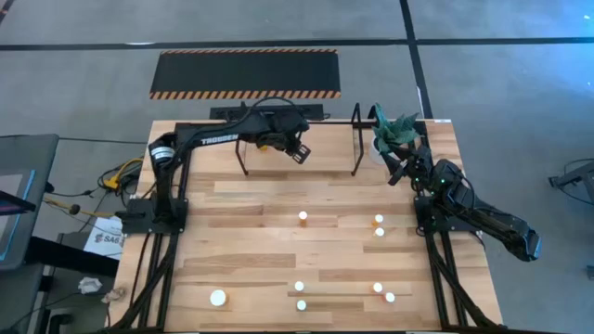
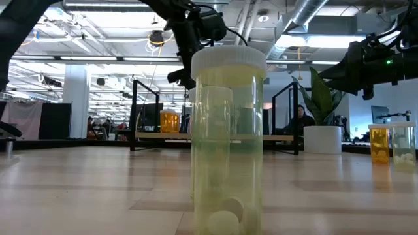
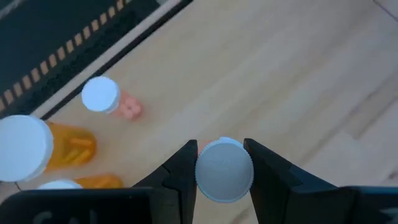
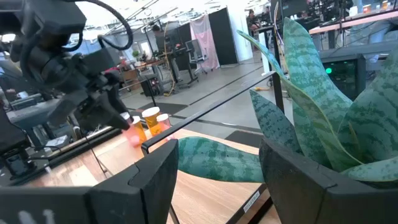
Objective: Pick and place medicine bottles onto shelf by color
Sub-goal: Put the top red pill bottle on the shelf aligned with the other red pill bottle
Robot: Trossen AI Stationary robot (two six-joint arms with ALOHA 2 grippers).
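Note:
My left gripper (image 1: 299, 151) reaches over the black-barred shelf (image 1: 355, 139) at the table's far edge and is shut on a small white-capped medicine bottle (image 3: 224, 169). A pinkish bottle (image 3: 102, 96) and two orange bottles (image 3: 25, 146) stand on the shelf's wood floor (image 3: 261, 68) beside it. Several more bottles stand on the table, such as the ones at mid-table (image 1: 303, 217) and near the front (image 1: 218, 298). A large pale bottle (image 2: 228, 137) fills the low view. My right gripper (image 4: 217, 174) is open and empty by the plant (image 1: 397, 133). My left gripper pinches the bottle between its two fingers (image 3: 180, 171), at or just under the white cap (image 3: 224, 155). The fingers come from above, pointing down. The bottle stands upright in the hold over the shelf floor; the cap hides whether its bottom rests there.
A white pot with a green plant (image 2: 323, 138) stands at the shelf's right end, right beside my right gripper. An orange bottle (image 2: 379, 143) and a pale bottle (image 2: 403, 143) stand at the right in the low view. A striped mat (image 1: 246, 72) lies beyond the table.

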